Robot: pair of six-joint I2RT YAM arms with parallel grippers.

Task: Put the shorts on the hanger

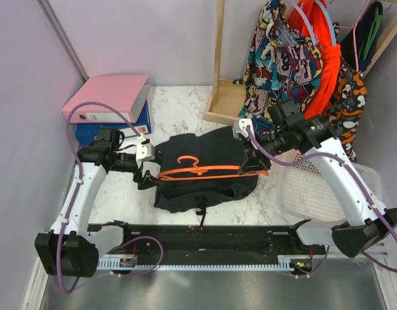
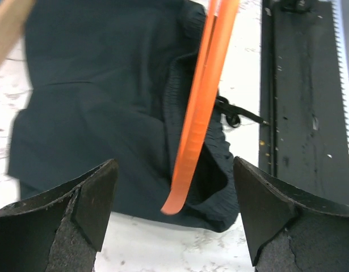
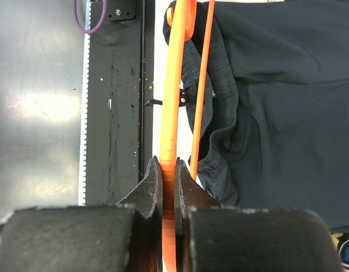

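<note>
Shorts lie rumpled in the middle of the table, with the hanger stretched across them. The right gripper pinches the hanger's right end tight. The left gripper gapes wide at the hanger's left tip, its fingers on either side and clear of it.

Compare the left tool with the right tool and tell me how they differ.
The left tool stands wide open; the right tool is shut. The right tool clamps one end of the hanger; the left tool only straddles the other end, with gaps either side. Both sit low over the shorts.
</note>
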